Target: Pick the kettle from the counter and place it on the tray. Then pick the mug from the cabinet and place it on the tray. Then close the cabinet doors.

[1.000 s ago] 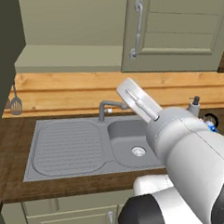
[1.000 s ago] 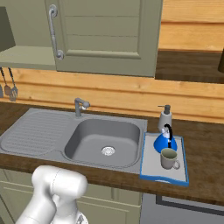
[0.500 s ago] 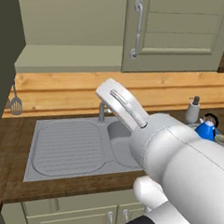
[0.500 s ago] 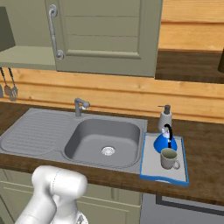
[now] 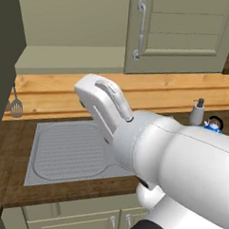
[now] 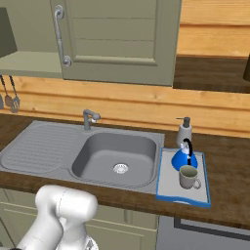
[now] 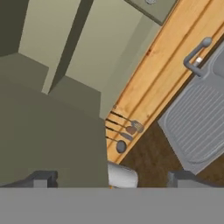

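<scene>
The blue kettle (image 6: 184, 157) and the grey mug (image 6: 188, 177) both stand on the blue-rimmed tray (image 6: 183, 199), right of the sink on the dark counter (image 6: 229, 161). A bit of the kettle (image 5: 214, 125) shows behind my arm. The cabinet's right door (image 6: 117, 39) is closed. Its left door (image 5: 5, 58) stands swung out, leaving the pale shelf (image 5: 67, 61) bare. In the hand view my gripper (image 7: 111, 178) is open, close to the dark face of that open door (image 7: 52, 131), and nothing sits between the fingertips.
A grey soap pump (image 6: 183, 132) stands behind the tray. The steel sink (image 6: 117, 156) with its tap (image 6: 89, 117) fills the counter's middle. Utensils (image 6: 10, 95) hang on the wood wall at the left. My arm's upper link (image 5: 103, 101) reaches left across the drainboard.
My arm has swung left across the left base view, from over the sink towards the open left door. Kettle, mug and tray have stayed put.
</scene>
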Available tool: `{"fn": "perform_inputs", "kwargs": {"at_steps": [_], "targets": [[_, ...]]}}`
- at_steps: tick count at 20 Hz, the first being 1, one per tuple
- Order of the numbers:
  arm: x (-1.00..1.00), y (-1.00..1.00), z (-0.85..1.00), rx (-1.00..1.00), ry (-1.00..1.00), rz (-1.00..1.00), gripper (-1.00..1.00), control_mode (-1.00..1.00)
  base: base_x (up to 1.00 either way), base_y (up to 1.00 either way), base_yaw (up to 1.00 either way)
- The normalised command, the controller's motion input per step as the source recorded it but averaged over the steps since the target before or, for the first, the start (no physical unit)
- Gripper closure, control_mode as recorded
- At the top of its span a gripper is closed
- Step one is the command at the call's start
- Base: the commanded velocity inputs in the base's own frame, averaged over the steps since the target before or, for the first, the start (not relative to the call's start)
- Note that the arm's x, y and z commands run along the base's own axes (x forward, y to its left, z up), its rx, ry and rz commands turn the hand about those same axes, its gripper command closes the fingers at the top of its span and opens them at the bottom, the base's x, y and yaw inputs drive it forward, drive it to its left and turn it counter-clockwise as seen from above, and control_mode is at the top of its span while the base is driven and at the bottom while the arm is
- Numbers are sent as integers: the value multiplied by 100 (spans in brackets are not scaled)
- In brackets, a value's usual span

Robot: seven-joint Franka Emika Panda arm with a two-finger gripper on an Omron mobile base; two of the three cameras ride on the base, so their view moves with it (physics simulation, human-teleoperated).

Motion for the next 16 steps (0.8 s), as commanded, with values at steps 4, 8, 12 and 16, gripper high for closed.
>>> {"fn": "perform_inputs", "kwargs": {"at_steps": [4, 8, 12, 16], "targets": [[-41, 33, -4, 9, 1, 2, -100, -100, 0, 0, 0], [-35, 22, 0, 15, 0, 0, -100, -100, 0, 0, 0], [-16, 34, 4, 7, 8, 0, -100, -100, 0, 0, 0], [-23, 31, 16, 4, 20, 0, -100, -100, 0, 0, 0]]}}
